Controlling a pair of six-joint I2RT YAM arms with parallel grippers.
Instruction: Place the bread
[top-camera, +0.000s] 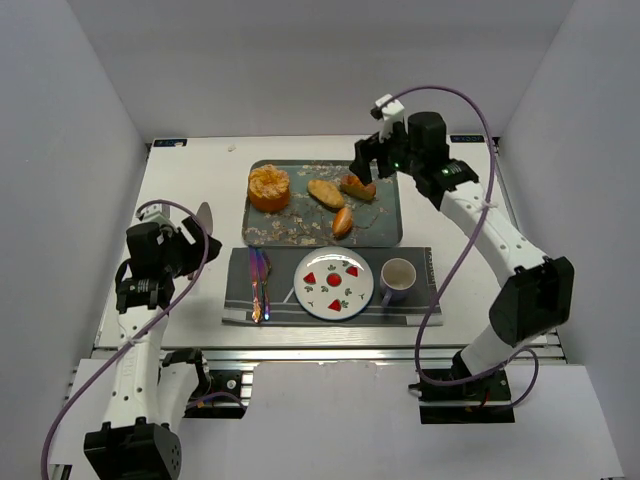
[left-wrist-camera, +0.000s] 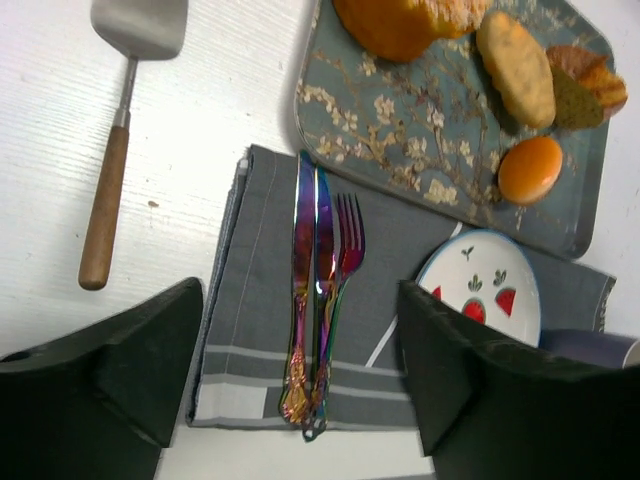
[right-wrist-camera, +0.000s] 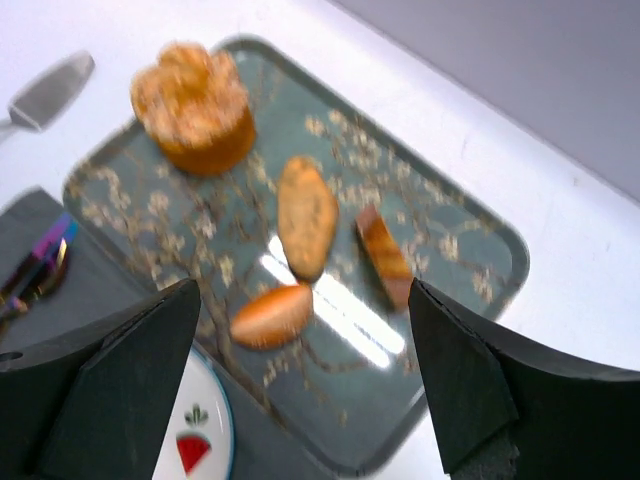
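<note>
The bread (top-camera: 268, 187) (left-wrist-camera: 410, 20) (right-wrist-camera: 195, 105), a big round golden-orange bun with a lumpy top, stands at the back left of the floral grey tray (top-camera: 385, 228) (left-wrist-camera: 400, 150) (right-wrist-camera: 460, 240). Three small brown rolls (top-camera: 326, 193) (right-wrist-camera: 306, 215) lie to its right on the same tray. My right gripper (top-camera: 365, 165) (right-wrist-camera: 302, 290) hovers open over the tray's right part, above the rolls, with nothing between its fingers. Open and empty too, my left gripper (top-camera: 195, 245) (left-wrist-camera: 300, 290) hangs over the table left of the grey placemat (top-camera: 420, 300), well short of the bread.
On the placemat lie iridescent cutlery (top-camera: 259, 285) (left-wrist-camera: 320, 290), a white plate (top-camera: 300, 285) (left-wrist-camera: 470, 260) painted with strawberries, and a mug (top-camera: 397, 277). A wooden-handled spatula (top-camera: 204, 215) (left-wrist-camera: 115, 150) lies on the table left of the tray. White walls close in on three sides.
</note>
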